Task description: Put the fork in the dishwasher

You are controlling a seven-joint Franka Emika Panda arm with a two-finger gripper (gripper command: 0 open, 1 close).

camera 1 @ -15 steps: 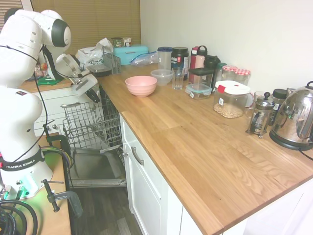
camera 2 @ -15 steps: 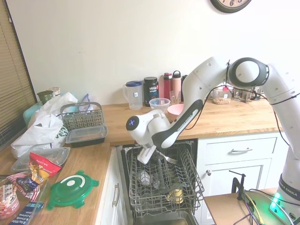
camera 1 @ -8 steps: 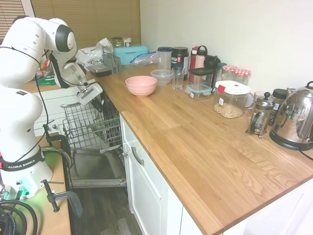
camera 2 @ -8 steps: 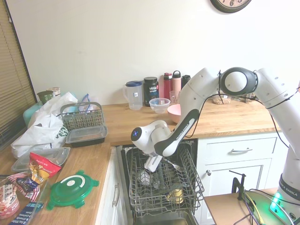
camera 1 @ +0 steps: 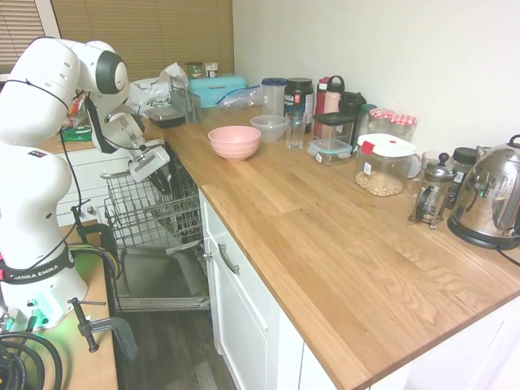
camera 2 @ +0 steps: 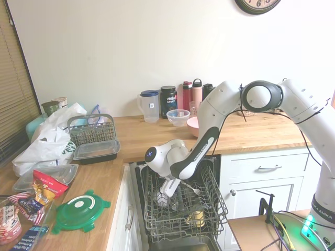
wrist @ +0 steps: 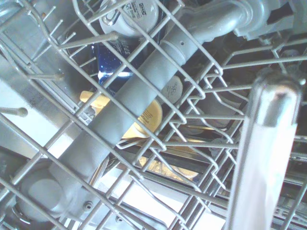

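Leftmost in the second exterior view, a green round lid (camera 2: 81,211) lies on the wooden countertop (camera 2: 131,136) — beside it the open dishwasher (camera 2: 180,204) with its grey wire rack. Over the rack, the white gripper (camera 2: 168,189) pinches the slim silvery fork (camera 2: 189,187), fingers closed on its handle — further right, white cabinets (camera 2: 261,172).

- The gripper (camera 2: 168,191) fingertips are sunk among the dishwasher (camera 2: 183,204) rack wires, so whether they are parted cannot be made out.
- The fork (wrist: 261,158) is blurred in the wrist view and cut off by the bottom edge.
- A yellow item (wrist: 144,120) is half hidden behind the grey spray arm (wrist: 124,115).
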